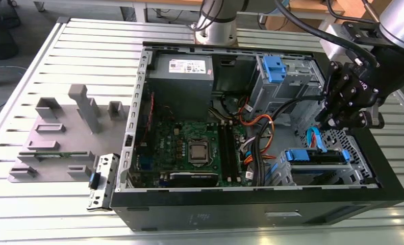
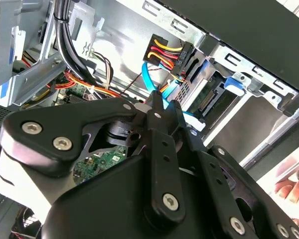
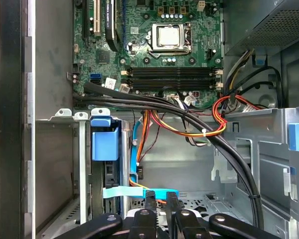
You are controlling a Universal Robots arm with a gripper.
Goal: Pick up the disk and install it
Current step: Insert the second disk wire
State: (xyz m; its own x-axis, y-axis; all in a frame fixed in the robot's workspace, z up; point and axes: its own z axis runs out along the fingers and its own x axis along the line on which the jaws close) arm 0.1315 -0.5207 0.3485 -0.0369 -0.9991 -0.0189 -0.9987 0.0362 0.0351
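Observation:
The disk sits in the lower drive bay of the open computer case, with its blue rails showing. In the first wrist view the disk is edge-on in that bay under a blue rail end. In the second wrist view its connector end faces out of the bay. My gripper hangs inside the case just above the bay. Its fingertips are slightly open, right beside a flat light-blue data cable. The gripper holds nothing that I can make out.
Black and orange-red cable bundles cross the case between my gripper and the motherboard. A grey power supply and an upper blue-latched bay lie at the far side. Grey fixtures stand on the slatted table. A person's fingers show outside the case.

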